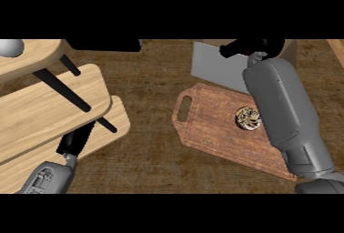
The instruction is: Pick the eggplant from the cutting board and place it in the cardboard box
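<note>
Both hands are hard to read; right hand (250, 46) overlaps cardboard box (216, 66).

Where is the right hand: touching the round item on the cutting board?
Apart. Head view: the right hand is at the cardboard box, while the round item lies mid cutting board, well away.

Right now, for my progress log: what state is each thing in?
brown wooden cutting board: flat on the counter, no eggplant showing on it
small round patterned item: lying on the board
grey-floored box: open-topped, what it holds not visible
right hand: over the box, grasp unclear
left hand: open, at lower left, holding nothing
eggplant: not visible
</note>
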{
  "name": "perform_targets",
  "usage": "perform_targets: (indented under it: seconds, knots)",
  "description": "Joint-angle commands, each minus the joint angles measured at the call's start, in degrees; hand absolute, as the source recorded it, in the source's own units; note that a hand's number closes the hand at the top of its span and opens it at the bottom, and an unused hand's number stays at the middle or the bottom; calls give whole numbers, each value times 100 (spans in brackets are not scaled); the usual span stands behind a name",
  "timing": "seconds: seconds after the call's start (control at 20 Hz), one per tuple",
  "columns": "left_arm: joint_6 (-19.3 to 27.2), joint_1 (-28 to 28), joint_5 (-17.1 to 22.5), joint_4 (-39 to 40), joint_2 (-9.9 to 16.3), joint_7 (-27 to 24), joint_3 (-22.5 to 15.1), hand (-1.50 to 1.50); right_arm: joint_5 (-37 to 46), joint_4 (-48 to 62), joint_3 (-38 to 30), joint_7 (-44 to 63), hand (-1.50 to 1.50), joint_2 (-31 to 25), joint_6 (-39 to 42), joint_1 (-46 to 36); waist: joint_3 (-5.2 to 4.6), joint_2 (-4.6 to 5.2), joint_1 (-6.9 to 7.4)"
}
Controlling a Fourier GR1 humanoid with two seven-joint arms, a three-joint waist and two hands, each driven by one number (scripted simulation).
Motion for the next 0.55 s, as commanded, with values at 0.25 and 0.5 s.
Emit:
perform_targets:
  seconds: [0.25,0.5]
  knots:
    - [-370,-335,200,-656,-173,16,-155,0,-967,-273,-893,-1384,-150,114,-1848,195,91,-27,-71]
    - [-326,-353,152,-612,-264,85,-183,0,-1931,-824,-1379,-2083,-150,178,-2081,452,92,-66,-247]
